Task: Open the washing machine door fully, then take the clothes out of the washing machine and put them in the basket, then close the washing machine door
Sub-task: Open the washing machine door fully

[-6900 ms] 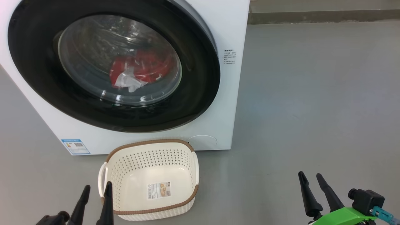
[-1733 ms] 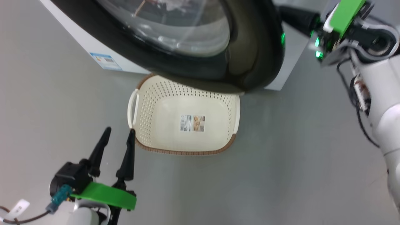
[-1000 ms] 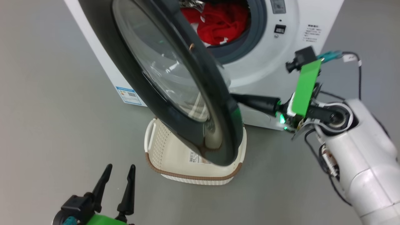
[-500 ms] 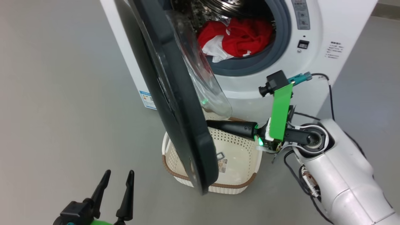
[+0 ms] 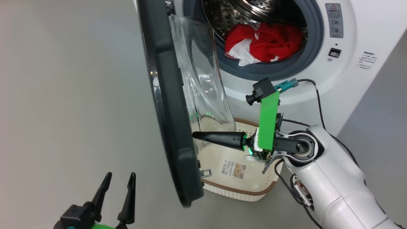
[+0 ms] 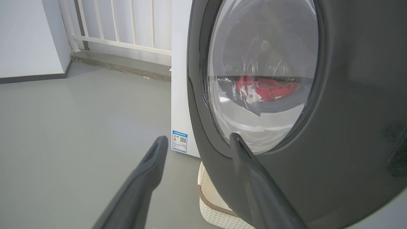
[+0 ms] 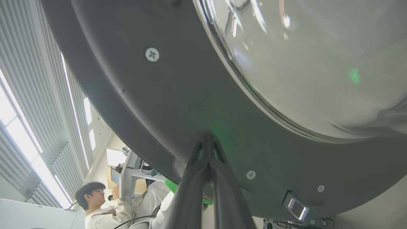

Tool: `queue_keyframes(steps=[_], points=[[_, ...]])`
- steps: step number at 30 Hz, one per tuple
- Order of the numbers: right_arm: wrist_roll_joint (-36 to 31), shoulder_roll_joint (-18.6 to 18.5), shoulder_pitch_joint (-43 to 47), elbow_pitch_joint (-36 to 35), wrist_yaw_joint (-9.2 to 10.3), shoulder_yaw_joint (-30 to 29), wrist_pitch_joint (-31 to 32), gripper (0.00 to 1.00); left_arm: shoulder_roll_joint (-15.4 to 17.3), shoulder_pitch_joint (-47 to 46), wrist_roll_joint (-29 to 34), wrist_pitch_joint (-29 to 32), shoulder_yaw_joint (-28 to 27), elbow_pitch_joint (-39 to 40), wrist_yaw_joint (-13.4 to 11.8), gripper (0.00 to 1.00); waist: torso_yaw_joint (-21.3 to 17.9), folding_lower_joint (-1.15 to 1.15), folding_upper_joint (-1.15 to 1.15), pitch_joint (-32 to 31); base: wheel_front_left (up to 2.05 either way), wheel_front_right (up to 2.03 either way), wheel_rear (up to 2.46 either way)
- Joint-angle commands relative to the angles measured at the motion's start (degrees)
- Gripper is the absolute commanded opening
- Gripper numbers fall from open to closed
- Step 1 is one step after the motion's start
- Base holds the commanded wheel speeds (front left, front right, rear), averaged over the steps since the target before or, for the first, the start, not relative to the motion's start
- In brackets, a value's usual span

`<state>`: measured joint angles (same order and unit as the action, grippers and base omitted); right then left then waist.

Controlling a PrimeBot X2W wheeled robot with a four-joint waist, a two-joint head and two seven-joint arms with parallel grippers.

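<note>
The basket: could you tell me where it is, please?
Head view, lower centre: the basket sits on the floor before the washing machine, beneath the open door.

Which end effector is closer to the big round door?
Right. The right end effector touches the washing machine door on its inner face; the left end effector hovers apart, on the outer side.

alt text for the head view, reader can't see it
The washing machine door stands open, edge-on, the shut right gripper touching its inner side. Red clothes lie inside the washing machine, the basket sits on the floor below, and the open left gripper is at lower left.
</note>
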<state>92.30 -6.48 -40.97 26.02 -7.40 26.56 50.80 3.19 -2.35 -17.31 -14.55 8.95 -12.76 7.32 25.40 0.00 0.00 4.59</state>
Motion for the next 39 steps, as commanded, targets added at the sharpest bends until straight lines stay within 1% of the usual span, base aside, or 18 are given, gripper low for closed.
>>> queue_keyframes(steps=[1,11,20,21,22,24,25,28,32,39], points=[[-0.36,2.41,0.28,-1.81,-0.09,0.89,-0.32,0.0,0.4,-0.75,0.27,-0.45,-2.1,1.61,0.17,1.0,0.79,0.0,0.0,-0.12,0.0,0.0,0.0],[-0.13,3.39,-0.28,-1.42,-0.09,2.99,-2.11,0.0,0.54,-1.1,0.54,-0.45,-2.0,1.83,0.17,1.0,2.81,0.0,0.0,-0.39,0.0,0.0,0.0],[-0.34,3.57,-0.51,-1.66,-0.09,4.56,-4.64,0.0,0.52,-1.63,0.53,-0.45,-2.74,1.74,0.17,1.0,2.42,0.0,0.0,-0.25,0.0,0.0,0.0],[-0.57,3.57,-0.26,-1.66,-0.09,4.5,-5.04,0.1,0.52,-1.64,0.53,-0.45,-2.84,1.69,0.17,1.0,2.23,0.0,0.0,-0.35,0.0,0.0,0.0],[-0.7,3.57,0.04,-1.64,-0.09,4.44,-5.25,0.3,0.52,-1.64,0.51,-0.45,-2.89,1.64,0.17,1.0,2.02,0.0,0.0,-0.44,0.0,0.0,0.0],[-1.15,3.27,0.72,-1.62,-0.09,4.23,-5.76,0.56,0.6,-1.68,0.48,-0.45,-2.99,1.56,0.17,1.0,1.5,0.0,0.0,-0.68,0.0,0.0,0.0],[-1.33,3.05,1.16,-1.58,-0.09,4.08,-6.07,1.0,0.69,-1.68,0.5,-0.45,-3.01,1.53,0.17,1.0,1.25,0.0,0.0,-0.81,0.0,0.0,0.0],[-1.97,1.95,2.72,-1.81,-0.09,3.85,-6.69,1.0,0.86,-1.71,0.67,-0.45,-3.0,1.6,0.17,1.0,0.62,0.0,0.0,-1.11,0.0,0.0,0.0],[-2.84,-0.55,5.42,-2.75,-0.09,3.65,-7.34,1.0,1.15,-1.82,0.8,-0.45,-3.13,1.65,0.17,1.0,-0.14,0.0,0.0,-1.51,0.0,0.0,0.0],[-3.57,-3.61,9.61,-3.7,-0.09,1.81,-11.02,1.0,1.57,-1.18,1.1,-0.45,-4.06,1.65,0.17,1.0,-1.74,0.0,0.0,-2.46,0.0,0.0,0.0]])
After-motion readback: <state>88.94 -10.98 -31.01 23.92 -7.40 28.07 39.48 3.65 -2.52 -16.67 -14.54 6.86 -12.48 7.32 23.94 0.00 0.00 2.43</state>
